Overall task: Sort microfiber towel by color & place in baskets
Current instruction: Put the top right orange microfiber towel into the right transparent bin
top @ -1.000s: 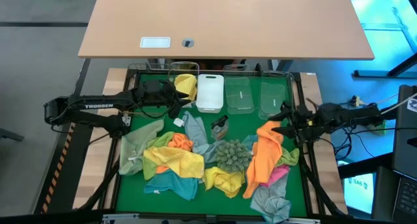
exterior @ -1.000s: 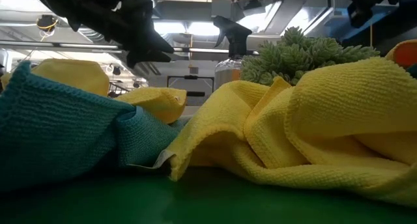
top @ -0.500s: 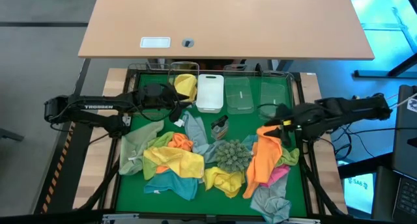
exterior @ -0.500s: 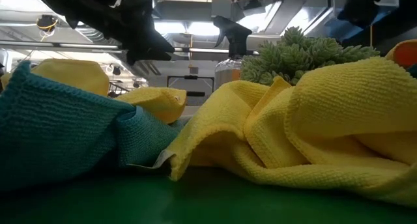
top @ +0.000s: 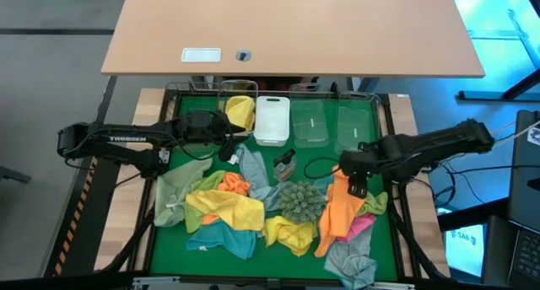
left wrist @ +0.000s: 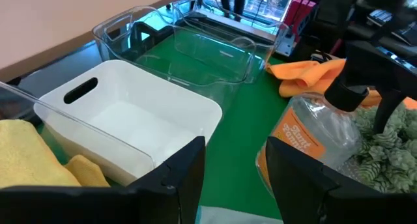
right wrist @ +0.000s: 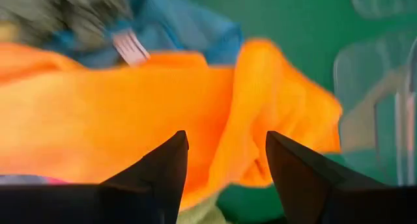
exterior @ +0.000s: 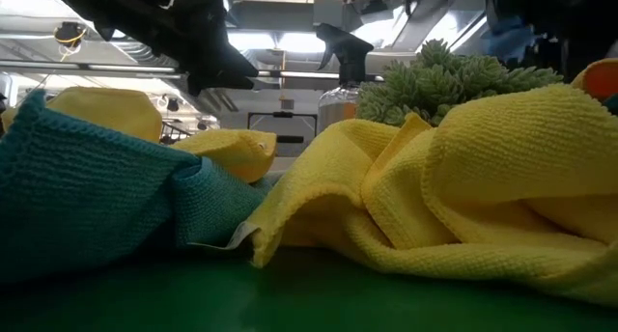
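Nearest in the low view: yellow towel [exterior: 454,187] and teal towel [exterior: 87,192], hiding the baskets. From above, right gripper [top: 353,177] over the orange towel [top: 337,207], jaws half open, empty. Beyond, left gripper [top: 226,147] beside the white basket [top: 272,119], open, empty; spray bottle [left wrist: 306,142] near it in the left wrist view. Farthest, clear baskets [top: 310,121] flanking the white basket.

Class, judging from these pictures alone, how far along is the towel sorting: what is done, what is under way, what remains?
Done: one yellow towel lies in a clear basket beside the white basket. Under way: the open right gripper hangs over the orange towel, gripping nothing; the open left gripper waits near the baskets. Left: the towel pile on the green mat.
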Controlling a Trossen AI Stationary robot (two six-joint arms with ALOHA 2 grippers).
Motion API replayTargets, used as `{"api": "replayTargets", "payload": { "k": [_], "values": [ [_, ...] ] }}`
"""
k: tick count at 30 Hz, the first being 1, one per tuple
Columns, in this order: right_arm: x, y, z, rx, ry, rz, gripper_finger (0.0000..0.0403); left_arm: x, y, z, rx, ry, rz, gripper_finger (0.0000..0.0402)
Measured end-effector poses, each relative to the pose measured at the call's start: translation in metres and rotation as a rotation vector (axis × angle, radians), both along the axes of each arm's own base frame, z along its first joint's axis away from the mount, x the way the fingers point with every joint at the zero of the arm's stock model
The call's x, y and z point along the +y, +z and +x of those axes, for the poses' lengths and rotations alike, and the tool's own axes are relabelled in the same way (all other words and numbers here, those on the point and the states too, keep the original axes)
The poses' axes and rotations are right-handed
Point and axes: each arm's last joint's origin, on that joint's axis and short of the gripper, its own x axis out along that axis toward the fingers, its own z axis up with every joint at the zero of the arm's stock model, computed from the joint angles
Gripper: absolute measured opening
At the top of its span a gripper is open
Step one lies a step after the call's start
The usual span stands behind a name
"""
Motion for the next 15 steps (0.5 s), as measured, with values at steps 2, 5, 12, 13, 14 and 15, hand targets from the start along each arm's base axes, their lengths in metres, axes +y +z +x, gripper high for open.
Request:
{"api": "replayTargets", "payload": {
  "k": [2,5,12,13,14,15],
  "values": [
    [0.002,-0.008,0.005,0.064,-0.017,0.003,0.0205,0.0,0.0,0.0,0.0,-0.001,0.0,0.0155],
    [0.003,-0.017,0.012,0.136,-0.023,-0.001,0.0205,0.0,0.0,0.0,0.003,0.0,0.0,0.0155],
    [0.006,-0.032,0.023,0.215,-0.025,-0.015,0.0205,0.0,-0.001,0.0,0.008,0.0,-0.001,0.0155],
    [0.006,-0.033,0.024,0.226,-0.025,-0.018,0.0205,0.0,-0.001,0.0,0.009,0.0,-0.002,0.0155],
    [0.006,-0.035,0.025,0.233,-0.024,-0.02,0.0205,0.0,-0.001,0.0,0.009,0.0,-0.001,0.0155],
    [0.007,-0.036,0.026,0.24,-0.022,-0.022,0.0205,0.0,-0.001,0.0,0.009,0.0,-0.002,0.0155]
  ]
}}
